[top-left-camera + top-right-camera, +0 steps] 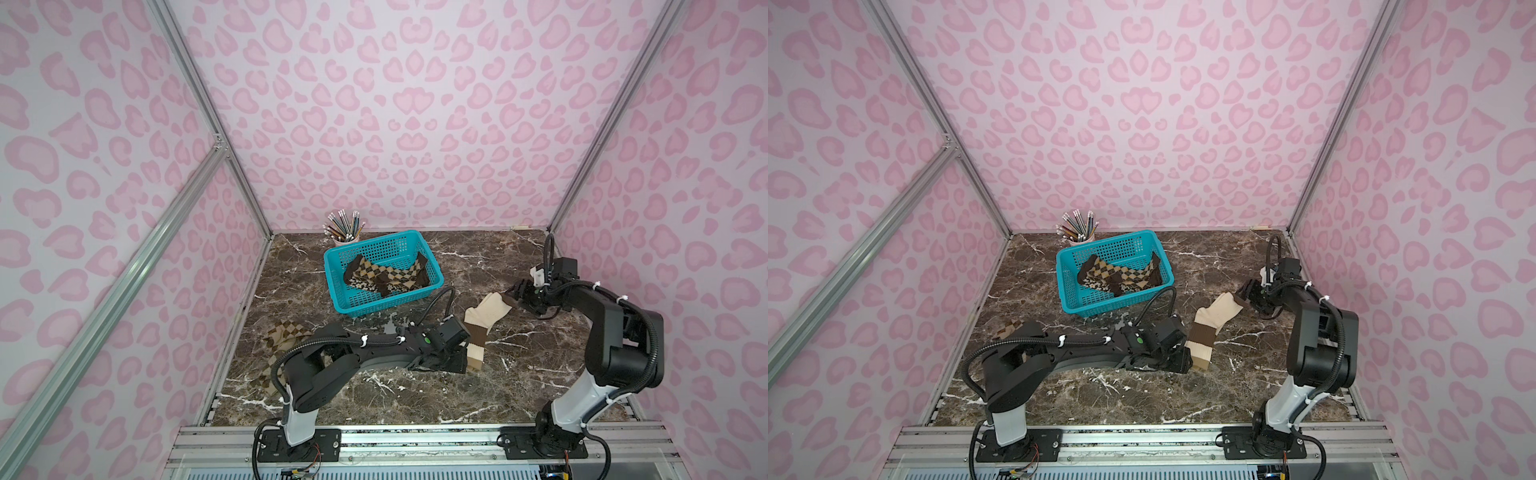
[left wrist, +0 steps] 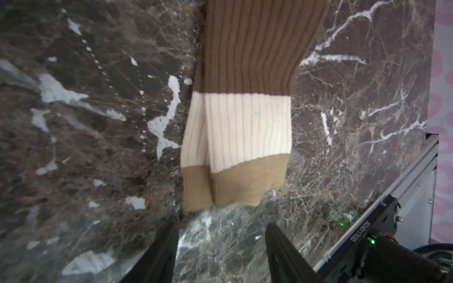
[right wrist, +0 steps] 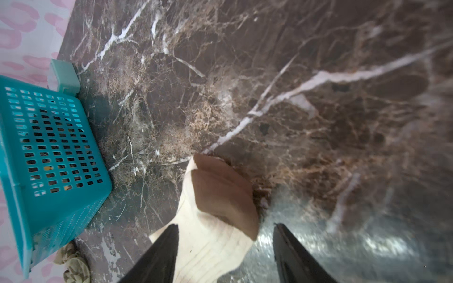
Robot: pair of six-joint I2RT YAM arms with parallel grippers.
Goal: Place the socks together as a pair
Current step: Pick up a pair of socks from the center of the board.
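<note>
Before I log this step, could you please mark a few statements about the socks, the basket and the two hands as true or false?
1. The cream ribbed socks lie stacked on the table. True.
2. The teal basket is empty. False: brown argyle socks lie in it.
3. The left hand is clamped on the cream socks' cuffs. False: its fingers stand apart, short of the cuffs.
4. A cup of pencils stands behind the basket. True.
5. The right hand is open near the socks' toes. True.
</note>
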